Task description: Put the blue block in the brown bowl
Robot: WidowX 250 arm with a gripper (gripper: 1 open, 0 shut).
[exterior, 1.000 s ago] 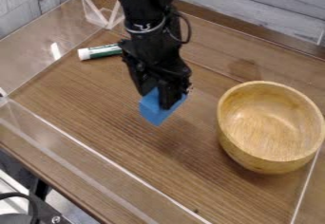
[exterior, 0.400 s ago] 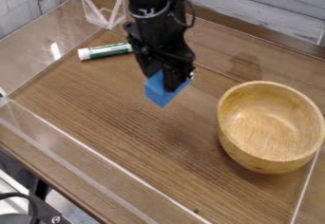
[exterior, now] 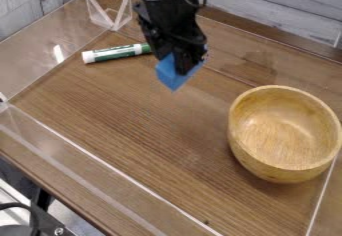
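Note:
The blue block point(exterior: 173, 75) hangs above the wooden table, pinched between the black fingers of my gripper point(exterior: 175, 68), which is shut on it and points steeply down. The block's lower half shows below the fingertips, tilted. The brown bowl point(exterior: 282, 133) sits upright on the table at the right, holding nothing, well to the right of and nearer the camera than the block.
A white-and-green marker point(exterior: 115, 52) lies on the table to the left of the gripper. A clear plastic wall point(exterior: 160, 190) runs along the table's near edge, and a clear stand point(exterior: 104, 15) sits at the back left.
The gripper has risen and moved away from the camera with the blue block in it. The bowl and marker have stayed put.

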